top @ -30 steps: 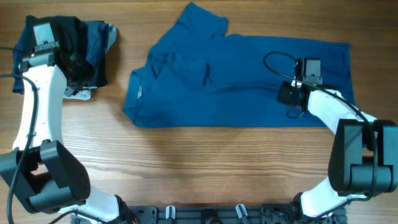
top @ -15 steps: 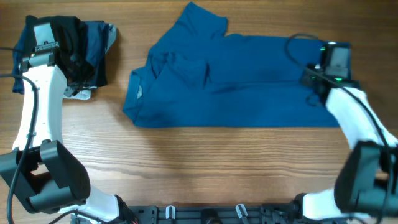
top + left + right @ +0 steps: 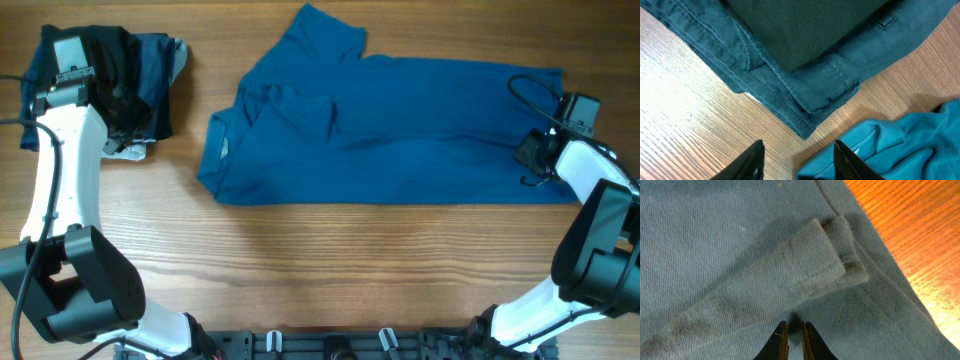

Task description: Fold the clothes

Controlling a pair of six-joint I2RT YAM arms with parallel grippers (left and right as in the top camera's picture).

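— What are the arms made of?
— The left arm (image 3: pixel 52 175) and right arm (image 3: pixel 578 170) share one build: smooth white shells on the long links, bulky matt-black housings at the joints.
— Any wiring?
— A thin black cable (image 3: pixel 523 88) loops off the right wrist, beside a small black camera block (image 3: pixel 581 108).
— And the ends?
— The left gripper (image 3: pixel 798 145) has broad, black, tapering fingers. The right gripper (image 3: pixel 794 326) has narrow dark blades with brownish edges.
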